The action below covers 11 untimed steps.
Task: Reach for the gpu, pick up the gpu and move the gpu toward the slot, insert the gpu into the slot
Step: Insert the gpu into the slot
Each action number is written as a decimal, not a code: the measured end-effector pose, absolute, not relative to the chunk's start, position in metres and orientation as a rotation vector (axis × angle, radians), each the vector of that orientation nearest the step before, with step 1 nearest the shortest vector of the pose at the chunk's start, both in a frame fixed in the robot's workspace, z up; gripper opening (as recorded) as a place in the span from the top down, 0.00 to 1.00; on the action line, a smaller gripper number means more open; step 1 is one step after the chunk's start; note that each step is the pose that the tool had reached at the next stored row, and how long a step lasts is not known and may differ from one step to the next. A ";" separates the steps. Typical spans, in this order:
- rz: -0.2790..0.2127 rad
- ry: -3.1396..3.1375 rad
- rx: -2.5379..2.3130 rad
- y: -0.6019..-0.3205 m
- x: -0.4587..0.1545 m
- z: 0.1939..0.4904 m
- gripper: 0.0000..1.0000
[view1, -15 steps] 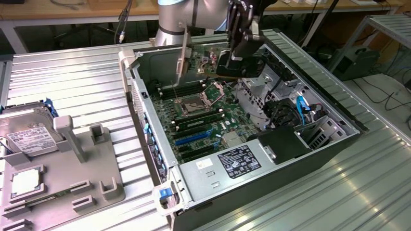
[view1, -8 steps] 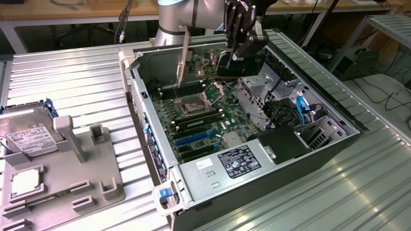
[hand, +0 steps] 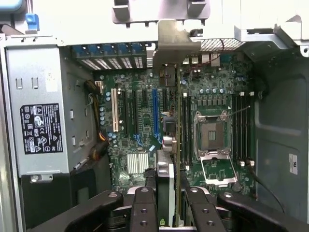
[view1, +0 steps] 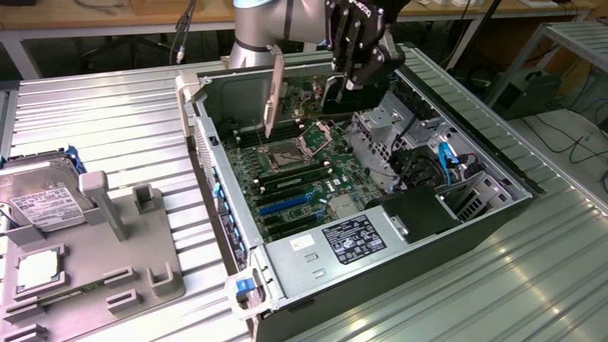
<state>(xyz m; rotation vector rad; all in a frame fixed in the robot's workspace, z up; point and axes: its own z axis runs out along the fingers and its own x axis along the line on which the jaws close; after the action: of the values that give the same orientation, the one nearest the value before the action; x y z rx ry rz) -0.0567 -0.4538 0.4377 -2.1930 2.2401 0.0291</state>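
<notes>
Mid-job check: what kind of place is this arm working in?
Likely a robotics lab or workshop bench: an open computer case lies on a ribbed metal table, a hard drive sits on a grey fixture beside it, and the claw holds the gpu over the case.

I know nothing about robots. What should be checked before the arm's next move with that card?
1. Grip on the gpu: ok, the gripper is shut on it.
2. Blue slot free: ok, nothing sits in it.
3. Gpu over the slot: not ok, it hangs high above the board.
4. Gpu parallel to the slot: ok in the wrist view.
5. Gpu's contact edge undamaged: cannot tell.
</notes>
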 end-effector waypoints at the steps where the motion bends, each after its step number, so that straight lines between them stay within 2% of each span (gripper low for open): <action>1: 0.029 2.227 -2.206 -0.454 -0.057 0.438 0.73; 11: 0.009 2.214 -2.201 -0.454 -0.057 0.433 0.73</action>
<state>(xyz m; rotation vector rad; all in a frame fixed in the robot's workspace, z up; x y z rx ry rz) -0.0567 -0.4539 0.4332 -2.2011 2.2143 0.0085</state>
